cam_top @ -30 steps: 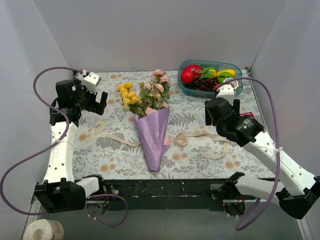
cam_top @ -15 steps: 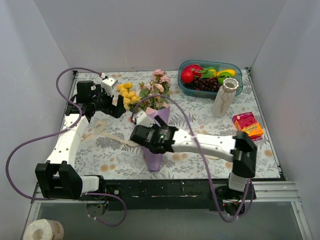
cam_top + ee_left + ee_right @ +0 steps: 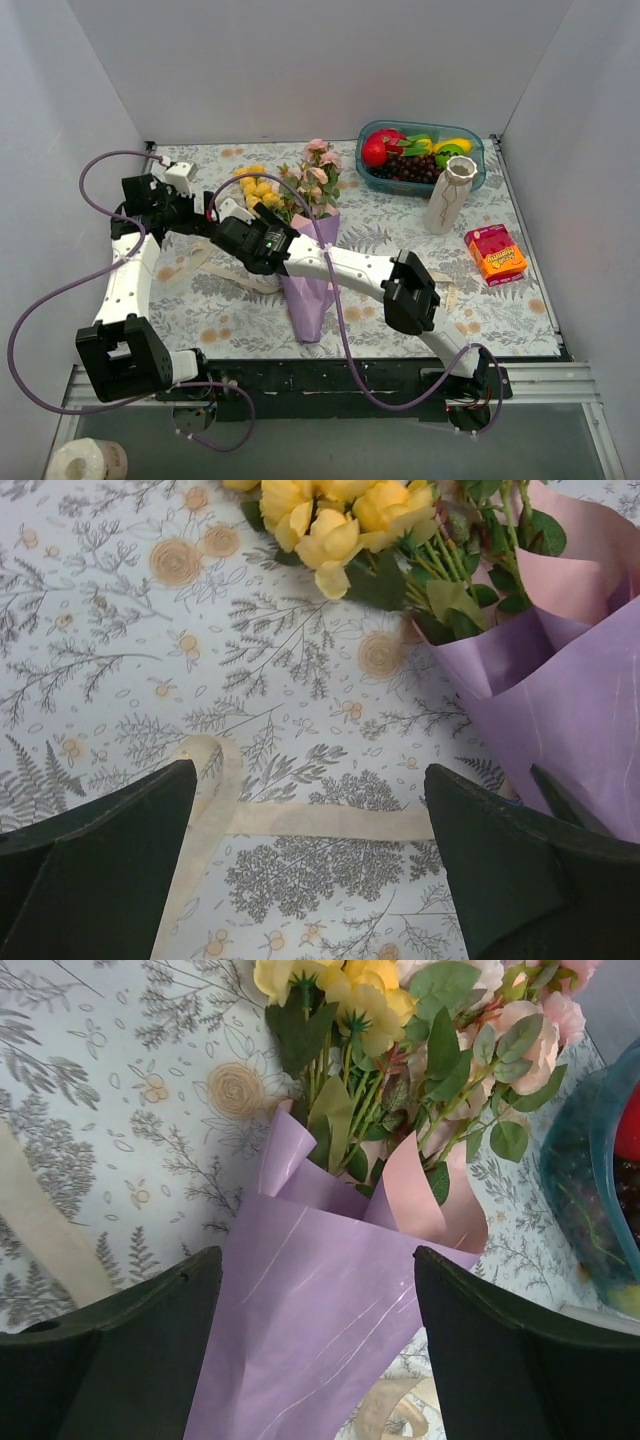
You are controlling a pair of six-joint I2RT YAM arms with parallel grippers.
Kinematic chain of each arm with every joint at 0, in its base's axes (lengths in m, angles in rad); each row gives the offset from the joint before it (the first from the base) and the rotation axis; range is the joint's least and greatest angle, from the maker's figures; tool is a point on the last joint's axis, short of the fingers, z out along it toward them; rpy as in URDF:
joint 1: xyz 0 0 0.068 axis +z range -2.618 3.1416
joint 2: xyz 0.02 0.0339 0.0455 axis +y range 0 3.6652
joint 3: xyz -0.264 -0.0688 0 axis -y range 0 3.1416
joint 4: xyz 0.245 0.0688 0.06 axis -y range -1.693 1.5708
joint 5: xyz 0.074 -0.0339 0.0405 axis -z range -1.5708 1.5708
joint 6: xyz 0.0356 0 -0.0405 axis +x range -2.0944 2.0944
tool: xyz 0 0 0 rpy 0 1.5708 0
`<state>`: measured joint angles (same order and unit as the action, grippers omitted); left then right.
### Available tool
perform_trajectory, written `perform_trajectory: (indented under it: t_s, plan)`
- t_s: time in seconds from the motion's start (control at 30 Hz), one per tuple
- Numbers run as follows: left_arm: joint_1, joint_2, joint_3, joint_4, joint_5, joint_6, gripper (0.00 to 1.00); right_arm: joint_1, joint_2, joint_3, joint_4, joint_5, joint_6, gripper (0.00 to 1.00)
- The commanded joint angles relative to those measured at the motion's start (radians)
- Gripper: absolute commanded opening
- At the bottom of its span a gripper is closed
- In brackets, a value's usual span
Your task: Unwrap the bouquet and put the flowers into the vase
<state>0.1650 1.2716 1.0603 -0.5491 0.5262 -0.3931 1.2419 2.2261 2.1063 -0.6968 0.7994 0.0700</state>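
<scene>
The right arm now stretches across the middle of the overhead view instead of sitting at the right, so the vase (image 3: pixel 447 195) at upper right is uncovered. The right gripper (image 3: pixel 315 1260) hovers wide open and empty over the purple paper of the bouquet (image 3: pixel 308 275) at centre. The left gripper (image 3: pixel 310 770), fully open and holding nothing, hangs over the loose ribbon (image 3: pixel 215 800). Paper wraps the stems, so unwrapping looks about to begin. A fruit tub (image 3: pixel 420 155) and an orange box (image 3: pixel 495 253) crowd the vase.
</scene>
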Motion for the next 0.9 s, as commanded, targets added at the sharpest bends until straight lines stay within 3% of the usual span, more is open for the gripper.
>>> perform_trajectory:
  t_s: [0.0, 0.17, 0.53, 0.63, 0.67, 0.73, 0.77, 0.87]
  plan:
    - [0.076, -0.014, -0.028, 0.012, 0.047, -0.015, 0.98, -0.01, 0.029, 0.021, -0.017, -0.032, -0.059, 0.85]
    - [0.152, 0.031, -0.037, 0.015, 0.069, -0.029, 0.98, -0.035, 0.023, -0.098, 0.057, -0.042, -0.056, 0.83]
    - [0.171, 0.014, -0.068, 0.018, 0.095, -0.018, 0.98, -0.068, 0.076, -0.103, 0.089, -0.092, -0.088, 0.76]
    - [0.172, 0.006, -0.082, 0.028, 0.086, -0.009, 0.98, -0.079, 0.076, -0.12, 0.1, -0.108, -0.087, 0.61]
    - [0.172, 0.002, -0.092, 0.035, 0.083, -0.006, 0.98, -0.081, 0.075, -0.121, 0.1, -0.108, -0.087, 0.47]
    - [0.172, -0.008, -0.1, 0.041, 0.081, -0.003, 0.98, -0.081, 0.064, -0.123, 0.103, -0.106, -0.085, 0.33]
    - [0.172, -0.008, -0.106, 0.046, 0.081, -0.003, 0.98, -0.081, 0.058, -0.124, 0.106, -0.106, -0.085, 0.2]
    - [0.172, -0.006, -0.114, 0.051, 0.081, -0.004, 0.98, -0.081, 0.03, -0.097, 0.102, -0.104, -0.091, 0.12]
